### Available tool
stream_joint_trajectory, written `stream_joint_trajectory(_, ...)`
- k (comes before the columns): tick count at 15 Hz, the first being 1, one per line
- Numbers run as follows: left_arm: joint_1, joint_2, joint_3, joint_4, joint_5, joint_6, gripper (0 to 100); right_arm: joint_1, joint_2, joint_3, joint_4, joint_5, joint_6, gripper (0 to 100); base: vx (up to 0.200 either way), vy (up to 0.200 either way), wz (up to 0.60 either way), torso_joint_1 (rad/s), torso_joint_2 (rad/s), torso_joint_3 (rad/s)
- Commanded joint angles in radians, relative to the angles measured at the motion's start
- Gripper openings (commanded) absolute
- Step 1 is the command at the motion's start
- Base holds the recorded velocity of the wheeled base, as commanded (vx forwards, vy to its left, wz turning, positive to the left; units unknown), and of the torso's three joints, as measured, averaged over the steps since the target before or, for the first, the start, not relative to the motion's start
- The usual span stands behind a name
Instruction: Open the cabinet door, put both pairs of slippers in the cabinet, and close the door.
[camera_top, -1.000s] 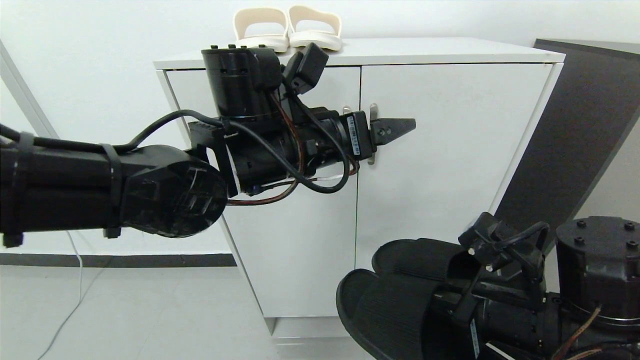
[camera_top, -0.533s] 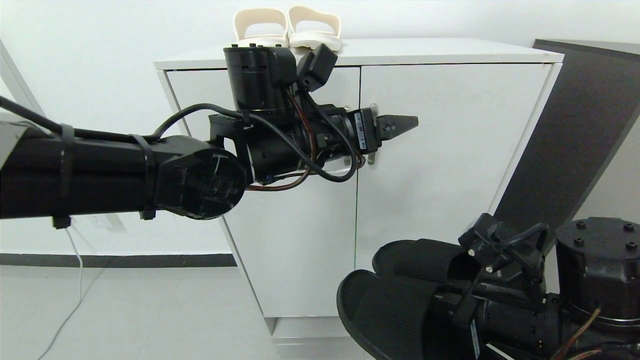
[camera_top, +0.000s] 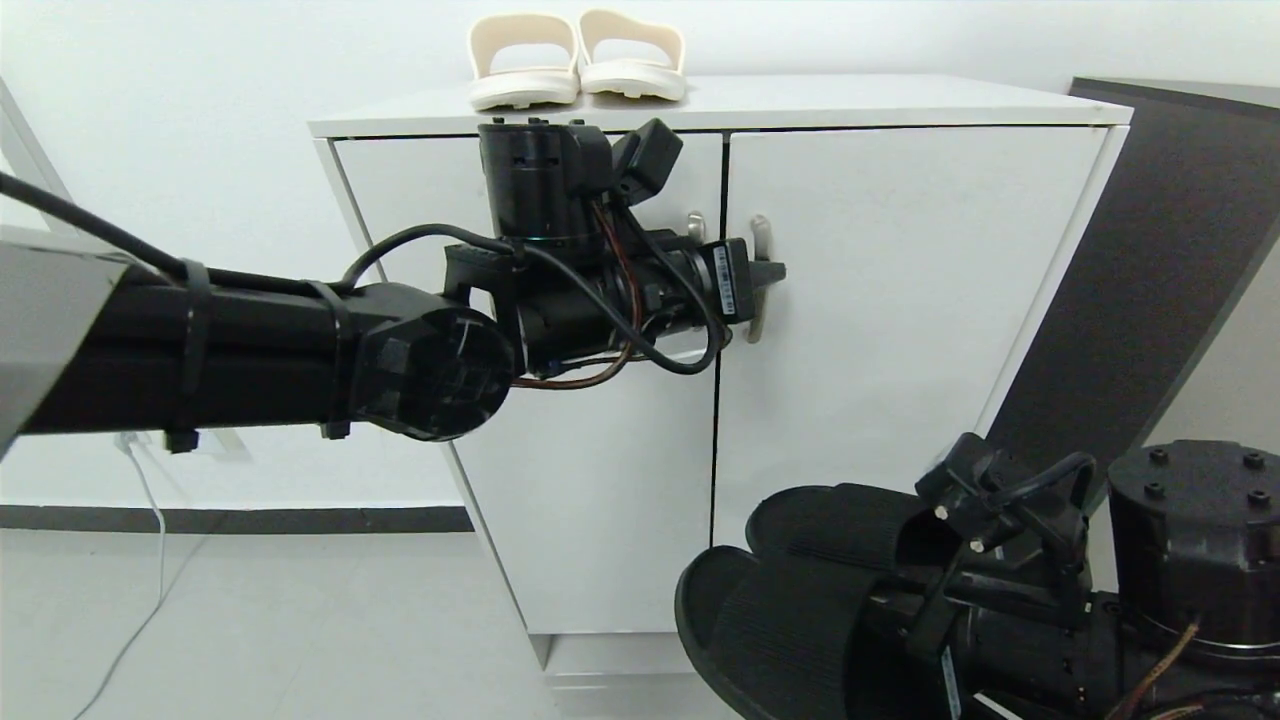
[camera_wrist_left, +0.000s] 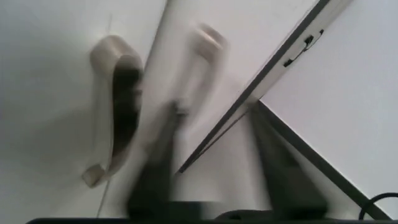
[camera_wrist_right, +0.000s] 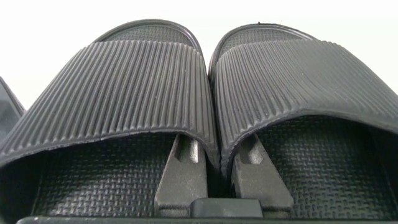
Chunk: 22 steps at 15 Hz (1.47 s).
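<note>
The white cabinet (camera_top: 900, 110) has two doors, and a narrow dark gap shows between them. My left gripper (camera_top: 770, 272) is at the right door's metal handle (camera_top: 760, 235). In the left wrist view that gripper (camera_wrist_left: 214, 109) is open, with one handle (camera_wrist_left: 204, 46) between its fingers and the other handle (camera_wrist_left: 115, 118) beside it. Low at the right, my right gripper (camera_wrist_right: 217, 177) is shut on the black slippers (camera_top: 800, 590), one finger inside each slipper (camera_wrist_right: 143, 87), pinching their inner walls together. The cream slippers (camera_top: 575, 60) rest on the cabinet top.
A dark panel (camera_top: 1150, 280) leans by the cabinet's right side. A thin cable (camera_top: 150, 560) hangs down to the grey floor (camera_top: 250, 630) on the left, where there is free room. The white wall (camera_top: 200, 80) is behind.
My left arm has pushed forward toward the cabinet, bringing its gripper in onto the right door's handle. The gap between the doors looks slightly wider. The right arm holds the black slippers almost still.
</note>
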Motion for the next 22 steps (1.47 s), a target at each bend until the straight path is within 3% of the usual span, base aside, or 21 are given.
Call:
stream_joint_trajectory(1,-0.003,-0.030,0.014,-0.007,-0.002,-0.001,0,0.001,-0.001,0.004,-0.001,0.001,-0.001,0,0.000,0.000,0.00,0.000,0.00,0.000)
stream_joint_trajectory(7,-0.058,-0.151,0.161,-0.014,0.004,-0.001,0,0.001,-0.044,0.044,-0.001,0.114,-0.034,0,0.000,0.000,0.00,0.000,0.00,0.000)
stream_joint_trajectory(13,-0.067,-0.318,0.328,-0.014,0.001,0.001,0,0.004,-0.082,0.085,0.001,0.206,-0.043,0,0.000,0.000,0.00,0.000,0.00,0.000)
stream_joint_trajectory(22,0.004,-0.211,0.218,-0.016,-0.050,-0.018,0,0.013,-0.085,0.102,0.005,0.208,-0.102,0,0.000,0.000,0.00,0.000,0.00,0.000)
